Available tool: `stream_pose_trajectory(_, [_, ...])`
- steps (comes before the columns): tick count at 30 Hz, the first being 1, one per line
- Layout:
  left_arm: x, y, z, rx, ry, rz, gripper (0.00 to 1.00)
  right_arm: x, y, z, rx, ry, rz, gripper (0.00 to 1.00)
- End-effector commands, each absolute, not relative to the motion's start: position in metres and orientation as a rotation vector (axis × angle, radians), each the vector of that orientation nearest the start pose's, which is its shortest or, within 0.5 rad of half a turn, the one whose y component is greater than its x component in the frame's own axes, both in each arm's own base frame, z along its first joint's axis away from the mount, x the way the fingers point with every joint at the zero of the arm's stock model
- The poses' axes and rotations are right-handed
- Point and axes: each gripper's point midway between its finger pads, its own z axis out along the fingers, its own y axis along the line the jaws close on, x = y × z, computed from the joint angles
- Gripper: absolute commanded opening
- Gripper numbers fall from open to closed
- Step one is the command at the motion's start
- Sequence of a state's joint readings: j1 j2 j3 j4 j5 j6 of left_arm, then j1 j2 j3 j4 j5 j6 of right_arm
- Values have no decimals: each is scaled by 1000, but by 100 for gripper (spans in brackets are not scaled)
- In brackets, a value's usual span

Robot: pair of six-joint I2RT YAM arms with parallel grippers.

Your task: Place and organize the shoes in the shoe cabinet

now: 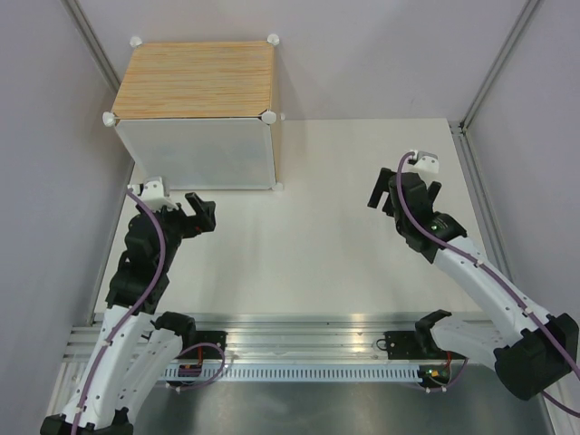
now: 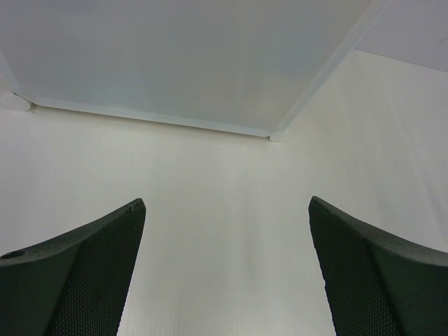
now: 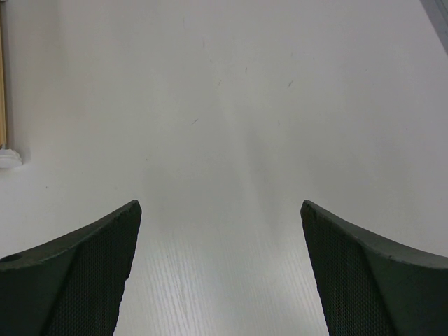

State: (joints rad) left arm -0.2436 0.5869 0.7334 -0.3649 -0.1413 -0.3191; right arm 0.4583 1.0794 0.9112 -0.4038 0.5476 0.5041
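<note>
A pale white table (image 1: 344,236) fills the space between grey walls. The shoe cabinet (image 1: 195,82) stands at its far left corner, wood-grain top up. Its pale front door panel (image 1: 204,154) faces the arms and hides whatever is inside. The right wrist view catches only a sliver of the cabinet's edge and one white corner connector (image 3: 8,159).

The left hand (image 2: 226,201) hovers just in front of the panel's lower edge, fingers spread wide with nothing between them. The right hand (image 3: 220,203) is equally wide apart and empty, over bare table well to the right of the cabinet. Both arms reach forward from their bases, wrists tilted down toward the table.
</note>
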Motion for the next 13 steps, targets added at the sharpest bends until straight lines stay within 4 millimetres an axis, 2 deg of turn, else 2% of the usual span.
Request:
stream_pose_trajectory(1, [266,-49,273,-149,1760,-239,99,326,76,205,381,2019,-3,98])
stream_pose_trajectory(10, [268,-45,268,-166,1773,-208,99,325,79,200,361,2043,2,98])
stream_pose_trajectory(13, [269,-44,267,-169,1779,-202,99,325,78,206,359,2033,1,98])
